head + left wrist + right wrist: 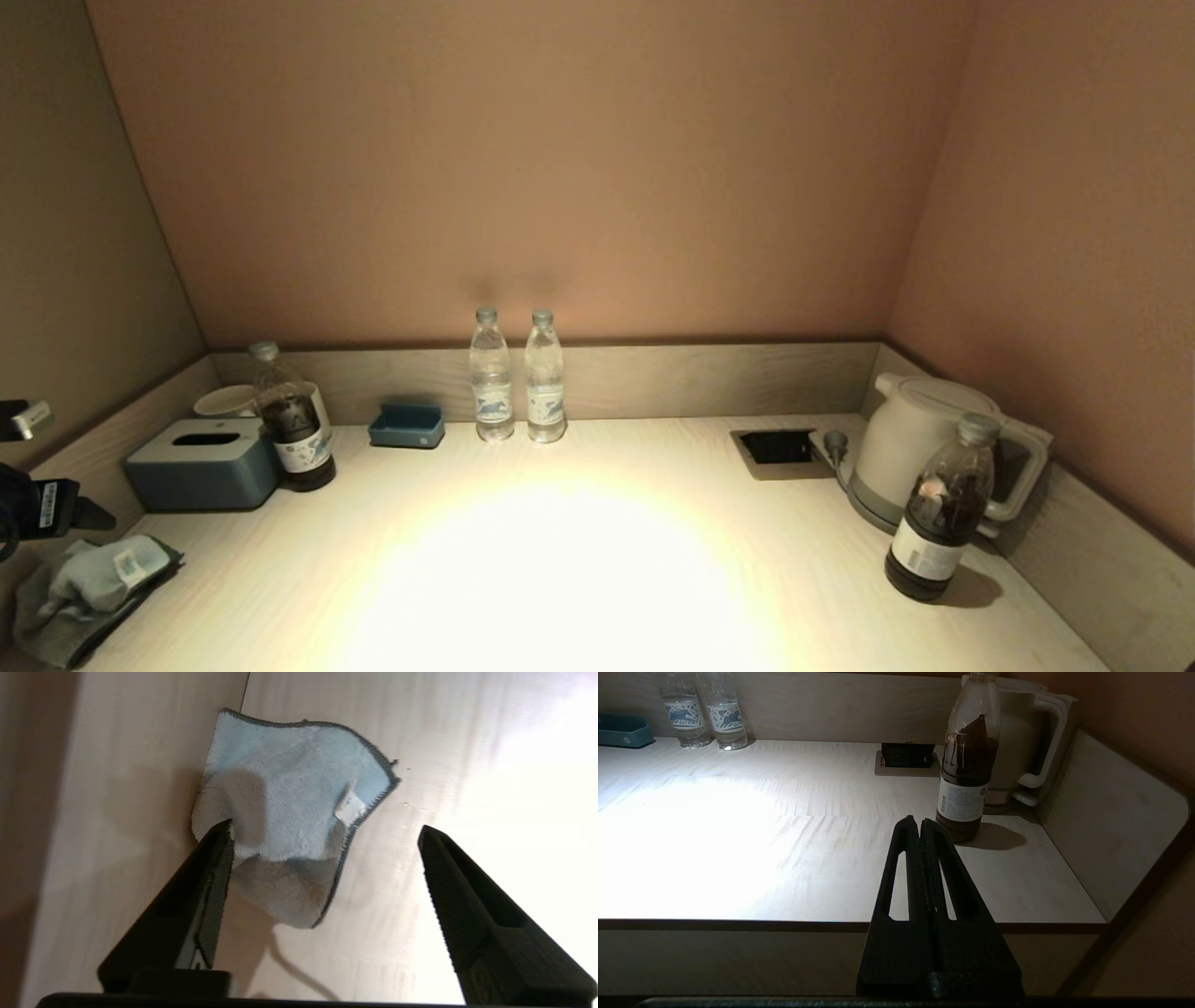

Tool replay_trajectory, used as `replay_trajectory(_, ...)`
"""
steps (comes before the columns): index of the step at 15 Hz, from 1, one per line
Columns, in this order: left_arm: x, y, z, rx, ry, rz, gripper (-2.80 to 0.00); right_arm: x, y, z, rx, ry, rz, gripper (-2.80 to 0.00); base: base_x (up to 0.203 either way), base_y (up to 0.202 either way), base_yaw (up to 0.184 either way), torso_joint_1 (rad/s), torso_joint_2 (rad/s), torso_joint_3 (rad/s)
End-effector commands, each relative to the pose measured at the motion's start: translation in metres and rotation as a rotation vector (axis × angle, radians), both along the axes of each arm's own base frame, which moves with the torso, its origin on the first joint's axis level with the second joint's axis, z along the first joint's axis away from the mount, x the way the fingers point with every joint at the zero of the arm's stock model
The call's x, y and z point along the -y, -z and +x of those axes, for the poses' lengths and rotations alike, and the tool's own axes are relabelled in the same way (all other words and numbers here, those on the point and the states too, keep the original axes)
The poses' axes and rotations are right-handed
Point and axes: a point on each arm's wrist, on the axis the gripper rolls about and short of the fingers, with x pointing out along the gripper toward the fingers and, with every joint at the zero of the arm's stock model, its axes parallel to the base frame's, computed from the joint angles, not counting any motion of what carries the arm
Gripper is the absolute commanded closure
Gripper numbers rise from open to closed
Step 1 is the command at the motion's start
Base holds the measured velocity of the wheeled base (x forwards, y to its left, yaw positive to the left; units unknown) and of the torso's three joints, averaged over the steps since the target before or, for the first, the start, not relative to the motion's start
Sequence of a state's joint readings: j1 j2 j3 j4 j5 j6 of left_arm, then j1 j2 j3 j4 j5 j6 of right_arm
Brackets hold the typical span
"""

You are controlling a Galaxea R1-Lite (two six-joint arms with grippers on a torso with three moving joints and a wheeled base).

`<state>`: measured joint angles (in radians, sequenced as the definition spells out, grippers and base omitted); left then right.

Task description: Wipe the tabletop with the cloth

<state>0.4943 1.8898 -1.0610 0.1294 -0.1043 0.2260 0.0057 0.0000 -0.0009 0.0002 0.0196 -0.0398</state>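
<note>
Black fingers [212, 882] of the left gripper [324, 830] fill the near part of the left wrist view, spread wide with nothing between them. Directly below and ahead of this gripper lies the cloth [289, 812], a crumpled pale blue rag with a dark hem and a white tag, resting on the desk [444, 788] close to its left side wall; one finger overlaps the cloth's edge, the other hangs over bare wood beside it. Whether that finger touches the fabric cannot be told.

Risks, as I judge them: since the cloth sits off-centre toward one finger, closing now may pinch only a thin fold, and the rag could slip free during wiping. Descending too hard would jam the fingertips against the desk.

Beyond the left gripper stand a blue tissue box [201, 464], a dark bottle [294, 425], a small blue tray [407, 426] and two water bottles [516, 378]. A wide sweep could knock these over.

Parked off the desk's front edge, the right gripper [920, 826] has its fingers pressed together, empty. Just ahead of it stands another dark bottle [969, 765], with a white kettle [1017, 732] behind and a recessed socket [906, 758] beside.
</note>
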Motion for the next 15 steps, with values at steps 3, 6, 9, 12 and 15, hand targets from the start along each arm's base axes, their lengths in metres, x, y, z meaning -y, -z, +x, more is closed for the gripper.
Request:
replay_trajectory(3, 0.019, -0.024, -0.013, 0.059, 0.034, 0.025, -2.8, 0.0, 0.0, 0.0, 0.0, -0.001, 0.0, 0.0, 0.0, 0.0, 0.0, 0.0, 0.0, 0.0)
replay_trajectory(6, 0.042, -0.038, -0.025, 0.11, 0.11, 0.011, -2.8, 0.0, 0.0, 0.0, -0.001, -0.001, 0.0, 0.0, 0.0, 0.0, 0.0, 0.0, 0.0, 0.0)
replay_trajectory(9, 0.055, -0.049, -0.031, 0.162, 0.129, -0.032, -2.8, 0.0, 0.0, 0.0, 0.001, -0.001, 0.0, 0.0, 0.0, 0.0, 0.0, 0.0, 0.0, 0.0)
replay_trajectory(12, 0.063, -0.067, -0.044, 0.253, 0.192, -0.088, 0.0, 0.0, 0.0, 0.0, 0.001, -0.001, 0.0, 0.0, 0.0, 0.0, 0.0, 0.0, 0.0, 0.0)
replay_trajectory(15, 0.071, -0.085, -0.058, 0.339, 0.22, -0.141, 0.0, 0.0, 0.0, 0.0, -0.001, -0.001, 0.0, 0.0, 0.0, 0.0, 0.0, 0.0, 0.0, 0.0)
